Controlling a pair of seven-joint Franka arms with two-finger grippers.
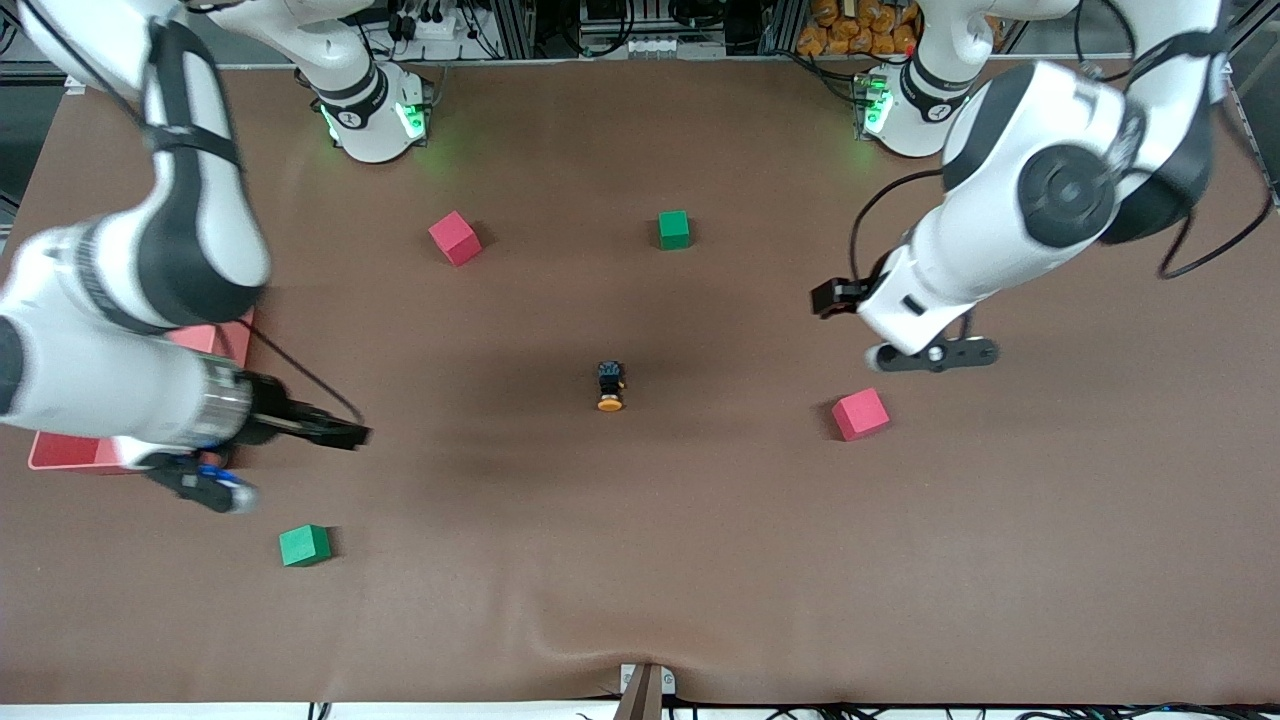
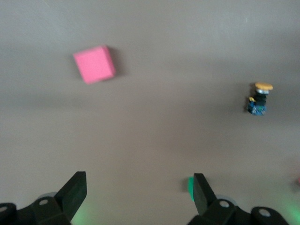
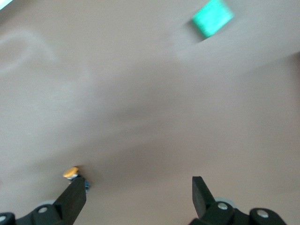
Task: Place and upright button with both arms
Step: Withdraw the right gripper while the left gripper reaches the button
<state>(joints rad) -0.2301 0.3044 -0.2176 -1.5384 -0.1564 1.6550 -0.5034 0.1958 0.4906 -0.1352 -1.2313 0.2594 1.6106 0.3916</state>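
Front view, read across from the right arm's end of the table to the left arm's end. The right gripper (image 1: 335, 433) is hanging over bare tabletop beside a pink tray (image 1: 215, 338), its jaws standing spread and holding nothing; a green cube (image 1: 304, 545) is lying nearer to the camera than this gripper. A red cube (image 1: 455, 238) is sitting farther from the camera, toward the arm bases. At mid-table the button (image 1: 611, 386) is lying on its side, alone on the brown table (image 1: 640, 560): a round flat orange cap is pointing toward the camera, and a short black body with bluish bits is pointing toward the bases. It is resting between the two grippers, well apart from each. A second green cube (image 1: 674, 229) is sitting farther from the camera than the button. The left gripper (image 1: 845, 300) is hovering with its jaws spread and empty, over the table near a second red cube (image 1: 861, 414).
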